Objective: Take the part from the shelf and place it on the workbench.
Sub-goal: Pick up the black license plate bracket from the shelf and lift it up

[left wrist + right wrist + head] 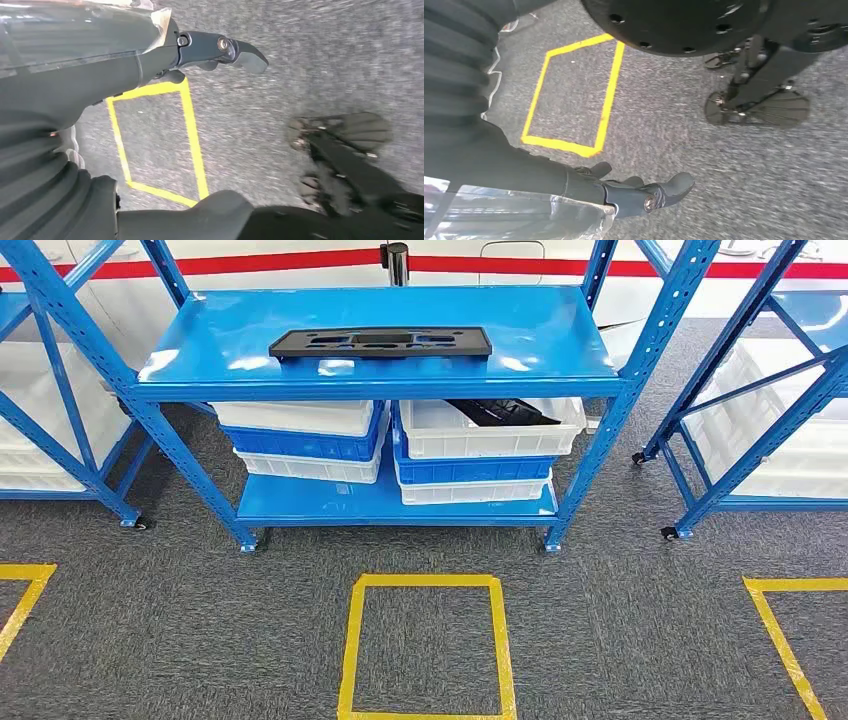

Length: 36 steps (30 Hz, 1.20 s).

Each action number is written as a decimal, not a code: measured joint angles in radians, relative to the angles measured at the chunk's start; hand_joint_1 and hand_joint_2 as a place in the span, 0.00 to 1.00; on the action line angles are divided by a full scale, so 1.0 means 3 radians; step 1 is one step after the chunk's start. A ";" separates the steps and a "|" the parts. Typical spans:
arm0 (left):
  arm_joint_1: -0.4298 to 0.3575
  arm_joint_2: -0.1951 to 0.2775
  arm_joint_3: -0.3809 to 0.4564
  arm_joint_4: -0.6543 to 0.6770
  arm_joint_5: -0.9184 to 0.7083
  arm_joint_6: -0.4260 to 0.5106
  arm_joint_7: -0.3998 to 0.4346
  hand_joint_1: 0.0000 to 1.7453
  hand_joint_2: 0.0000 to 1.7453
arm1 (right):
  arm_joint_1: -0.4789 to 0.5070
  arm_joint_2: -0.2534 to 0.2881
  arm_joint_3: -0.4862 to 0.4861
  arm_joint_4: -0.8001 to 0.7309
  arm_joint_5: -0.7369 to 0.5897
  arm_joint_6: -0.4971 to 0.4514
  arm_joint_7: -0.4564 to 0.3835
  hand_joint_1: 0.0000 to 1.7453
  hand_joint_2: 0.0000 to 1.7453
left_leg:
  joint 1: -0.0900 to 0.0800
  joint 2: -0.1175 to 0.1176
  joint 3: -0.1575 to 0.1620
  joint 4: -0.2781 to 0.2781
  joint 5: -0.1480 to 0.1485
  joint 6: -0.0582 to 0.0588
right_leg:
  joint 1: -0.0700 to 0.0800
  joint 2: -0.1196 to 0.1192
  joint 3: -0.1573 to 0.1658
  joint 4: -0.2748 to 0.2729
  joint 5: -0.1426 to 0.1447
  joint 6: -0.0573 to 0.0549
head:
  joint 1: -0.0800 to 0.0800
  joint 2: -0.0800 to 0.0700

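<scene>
**Part flat on the top shelf, both hands hanging empty**

From the head view I saw the black part (pixel 381 342) lying flat on the top board of the blue shelf (pixel 230 330), about midway between its side edges and nearer the front edge than the back. Below it, on the lower board, sat stacked white and blue bins (pixel 300 440), with something dark lying in the top right bin (pixel 490 425). On the grey carpet in front was a yellow tape square (pixel 350 650).

In the left wrist view my left hand (pixel 200 55) hung over the carpet, fingers loose and apart, holding nothing.

In the right wrist view my right hand (pixel 634 190) was likewise slack above the carpet, fingers extended, nothing in them, near a taped square.
</scene>
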<state>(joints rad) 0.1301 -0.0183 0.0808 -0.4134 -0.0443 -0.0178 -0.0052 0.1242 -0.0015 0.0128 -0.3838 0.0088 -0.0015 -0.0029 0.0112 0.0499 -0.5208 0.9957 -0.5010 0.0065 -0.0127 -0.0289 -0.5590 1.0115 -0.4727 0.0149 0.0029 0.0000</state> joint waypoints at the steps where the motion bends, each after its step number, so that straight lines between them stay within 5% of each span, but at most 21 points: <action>1: -0.0003 0.0000 0.0032 -0.0014 -0.0034 -0.0015 -0.0004 0.00 0.67 | -0.0004 0.0000 -0.0010 0.0000 0.0007 -0.0004 -0.0003 0.00 1.00 | 0.0000 0.0000 0.0000 0.0000 0.0000 0.0000 | 0.0000 0.0000 0.0000 0.0000 0.0000 0.0000 | 0.0000 0.0000; 2: -0.0005 0.0000 0.0066 -0.0026 -0.0069 -0.0029 -0.0008 0.00 0.50 | -0.0008 0.0001 -0.0018 0.0001 0.0013 -0.0008 -0.0007 0.00 1.00 | 0.0000 0.0000 0.0000 0.0000 0.0000 0.0000 | 0.0000 0.0000 0.0000 0.0000 0.0000 0.0000 | 0.0000 0.0000; 4: -0.0011 0.0000 0.0219 -0.0082 -0.0225 -0.0091 -0.0028 0.00 0.00 | -0.0023 0.0001 -0.0055 0.0004 0.0039 -0.0024 -0.0032 0.00 1.00 | 0.0000 0.0000 0.0000 0.0000 0.0000 0.0000 | 0.0000 0.0000 0.0000 0.0000 0.0000 0.0000 | -0.0001 0.0000; 14: -0.0019 0.0002 0.0471 -0.0168 -0.0475 -0.0182 -0.0047 0.00 0.00 | -0.0045 0.0002 -0.0125 0.0015 0.0068 -0.0056 -0.0081 0.00 1.00 | 0.0000 0.0000 -0.0001 0.0000 0.0001 -0.0001 | 0.0000 0.0000 -0.0001 0.0000 0.0000 0.0000 | -0.0001 -0.0001; 16: -0.0024 0.0008 0.0672 -0.0238 -0.0664 -0.0253 -0.0055 0.00 0.00 | -0.0069 0.0002 -0.0185 0.0029 0.0083 -0.0068 -0.0123 0.00 1.00 | 0.0000 0.0000 -0.0001 0.0000 0.0001 -0.0001 | 0.0000 0.0000 -0.0001 0.0000 0.0000 0.0000 | -0.0001 -0.0001; 21: -0.0043 0.0062 0.1688 -0.0606 -0.1588 -0.0610 -0.0083 0.00 0.00 | -0.0189 0.0008 -0.0496 0.0121 0.0149 -0.0142 -0.0332 0.00 1.00 | 0.0000 0.0000 -0.0001 0.0000 0.0001 -0.0001 | 0.0000 0.0000 -0.0001 0.0000 0.0000 0.0000 | -0.0001 0.0000; 36: -0.0047 0.0172 0.2766 -0.1113 -0.2532 -0.1135 -0.0051 0.00 0.00 | -0.0386 0.0015 -0.1157 0.0161 -0.0077 0.0071 -0.0648 0.00 1.00 | 0.0000 0.0000 -0.0003 0.0000 0.0002 -0.0002 | 0.0000 0.0000 0.0000 0.0001 0.0000 0.0000 | 0.0000 -0.0001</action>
<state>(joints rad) 0.1159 0.0334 0.9107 -0.7472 -0.8038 -0.3583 -0.0204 0.0084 0.0030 -0.3342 -0.3355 -0.0143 0.0199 -0.1972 0.0112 0.0499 -0.5215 0.9955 -0.5005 0.0059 -0.0126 -0.0289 -0.5592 1.0117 -0.4727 0.0149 0.0029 -0.0002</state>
